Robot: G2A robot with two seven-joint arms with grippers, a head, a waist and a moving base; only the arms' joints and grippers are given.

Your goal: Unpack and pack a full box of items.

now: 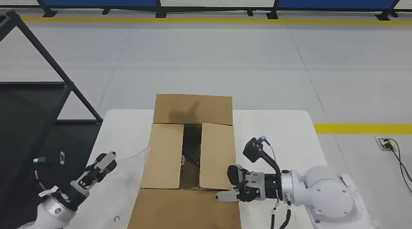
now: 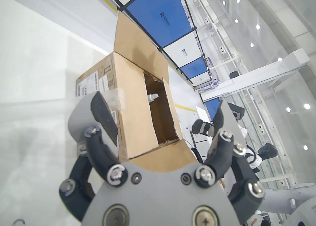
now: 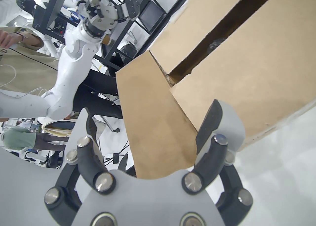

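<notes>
The cardboard box (image 1: 187, 158) stands at the centre of the top view, on the white table (image 1: 283, 132). Its far flap (image 1: 193, 108) and near flap (image 3: 153, 125) are folded outward. The two side flaps (image 1: 217, 155) lie almost flat over the opening, leaving a narrow dark gap between them. A white bottle (image 2: 153, 97) stands inside that gap, and other contents there are too dark to identify.

The corrugated board is likely stiff, with each flap light and hinging freely on its crease. A full box is probably heavy, so the flaps should be moved and the box left in place. The best hold on a side flap is its free inner edge, pinched across the board's thickness. That edge looks torn and may crush under excess force. The bottle is probably rigid, smooth plastic, best gripped around its body.

The right gripper (image 1: 230, 185) is at lower centre-right of the top view, at the box's near right corner. Its jaws are spread wide and hold nothing, and its fingers (image 3: 212, 123) straddle the near flap. Contact with the board cannot be confirmed.

The left gripper (image 1: 106, 161) is moving at lower left, well apart from the box, jaws spread and empty.
</notes>
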